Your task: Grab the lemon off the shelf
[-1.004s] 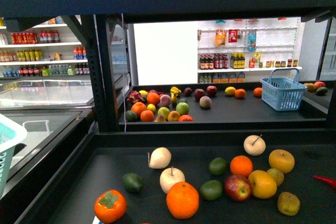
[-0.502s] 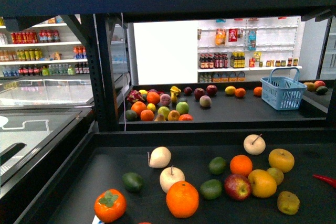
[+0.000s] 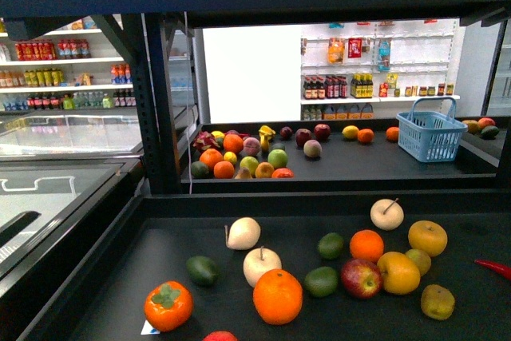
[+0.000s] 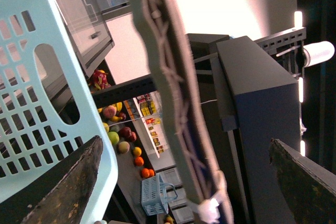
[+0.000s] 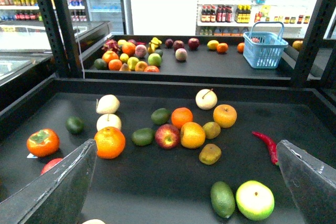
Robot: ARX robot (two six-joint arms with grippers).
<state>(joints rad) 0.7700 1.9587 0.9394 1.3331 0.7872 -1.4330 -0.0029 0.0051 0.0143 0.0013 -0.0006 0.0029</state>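
1. Right gripper [image 5: 186,142]: jaws wide apart, holding nothing, raised over the near deck; left gripper [image 4: 184,145]: jaws apart too, nothing clamped between them.
2. Pale blue basket [image 4: 31,77] sits right beside the left gripper; inside not visible; a grey woven band [image 4: 168,93] crosses that view.
3. Step looks like approach, no grasp begun; on the shelf [image 3: 319,201] near deck the likeliest lemon [image 3: 398,271] is the yellow-orange fruit touching the red apple [image 3: 361,278], right of centre; identity not certain.
4. Next move calls for the right arm to descend over that fruit and close without nudging the apple or the small greenish fruit [image 3: 418,261] behind.
5. Far deck: fruit pile [image 3: 243,159]; blue basket [image 3: 431,137], contents unclear.
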